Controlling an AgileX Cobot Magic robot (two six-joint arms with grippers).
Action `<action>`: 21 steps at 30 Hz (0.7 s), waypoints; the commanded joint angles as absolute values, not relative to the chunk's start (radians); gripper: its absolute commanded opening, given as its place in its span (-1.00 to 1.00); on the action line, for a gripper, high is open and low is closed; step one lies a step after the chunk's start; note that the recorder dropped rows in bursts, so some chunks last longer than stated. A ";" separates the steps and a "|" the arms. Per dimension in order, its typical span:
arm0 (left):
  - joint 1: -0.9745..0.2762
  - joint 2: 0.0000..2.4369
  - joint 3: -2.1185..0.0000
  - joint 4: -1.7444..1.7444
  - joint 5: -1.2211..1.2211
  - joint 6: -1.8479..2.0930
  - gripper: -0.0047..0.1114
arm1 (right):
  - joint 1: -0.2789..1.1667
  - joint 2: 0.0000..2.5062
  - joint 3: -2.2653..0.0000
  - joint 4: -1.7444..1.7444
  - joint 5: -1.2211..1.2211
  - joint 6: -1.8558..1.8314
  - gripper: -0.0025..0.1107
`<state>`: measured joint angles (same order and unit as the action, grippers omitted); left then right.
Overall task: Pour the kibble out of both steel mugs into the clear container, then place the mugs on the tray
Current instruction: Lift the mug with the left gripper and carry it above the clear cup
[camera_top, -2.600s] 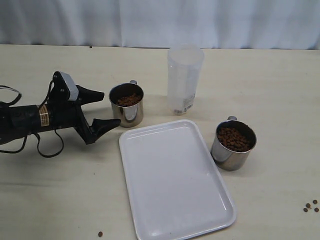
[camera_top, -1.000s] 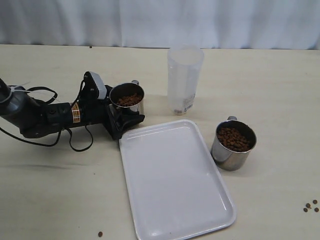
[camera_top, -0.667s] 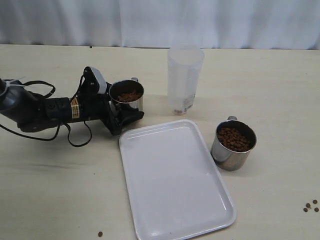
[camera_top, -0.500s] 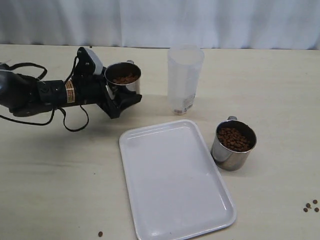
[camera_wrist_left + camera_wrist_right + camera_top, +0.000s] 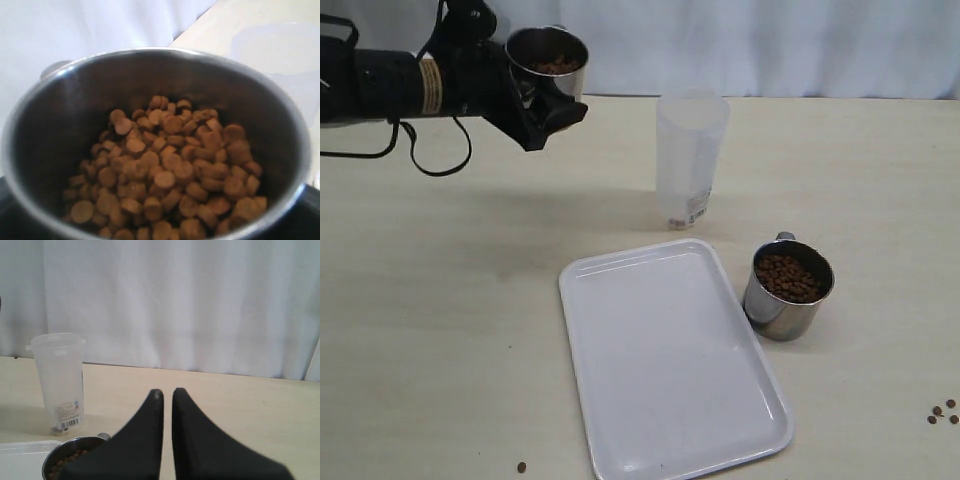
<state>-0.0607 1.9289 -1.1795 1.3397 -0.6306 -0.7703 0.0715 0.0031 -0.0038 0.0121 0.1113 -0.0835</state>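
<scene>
Beige table [image 5: 460,340], mug [image 5: 548,58] lifted higher — left hand [image 5: 552,92] gripping

Right steel mug [image 5: 75,447] half out of view

1. Mug 1 [image 5: 548,52]: steel, upright, clamped in left hand [image 5: 556,80], well above counter [image 5: 440,330], left of container. Kibble [image 5: 165,170] inside.
2. Mug 2 [image 5: 787,292]: upright on counter, just right of tray, kibble near rim.
3. Clear container [image 5: 690,160]: upright, open top, behind tray.
4. Tray [image 5: 670,360]: white, flat on counter.
5. Stray pellets [image 5: 940,412] on counter, far right.
</scene>
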 commanded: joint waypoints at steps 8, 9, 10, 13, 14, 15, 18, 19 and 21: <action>-0.154 1.917 -1.330 1.506 -0.448 -0.906 -0.92 | 0.072 0.000 0.000 0.014 0.118 -0.090 -0.87; -0.165 1.917 -1.339 1.522 -0.420 -0.906 -0.92 | 0.072 0.000 0.000 0.014 0.118 -0.090 -0.87; -0.174 1.917 -1.344 1.534 -0.401 -0.916 -0.92 | 0.072 0.000 0.000 0.014 0.118 -0.090 -0.87; -0.187 1.917 -1.362 1.534 -0.376 -0.923 -0.92 | 0.072 0.000 0.000 0.014 0.118 -0.090 -0.87; -0.192 1.917 -1.370 1.534 -0.375 -0.935 -0.92 | 0.072 0.000 0.000 0.014 0.118 -0.090 -0.87; -0.194 1.917 -1.376 1.534 -0.372 -0.944 -0.92 | 0.072 0.000 0.000 0.014 0.118 -0.090 -0.87; -0.210 1.917 -1.387 1.536 -0.360 -0.947 -0.92 | 0.072 0.000 0.000 0.014 0.118 -0.090 -0.87; -0.221 1.917 -1.390 1.540 -0.338 -0.943 -0.92 | 0.072 0.000 0.000 0.014 0.118 -0.090 -0.87; -0.244 1.917 -1.390 1.603 -0.290 -0.943 -0.92 | 0.072 0.000 0.000 0.014 0.118 -0.090 -0.87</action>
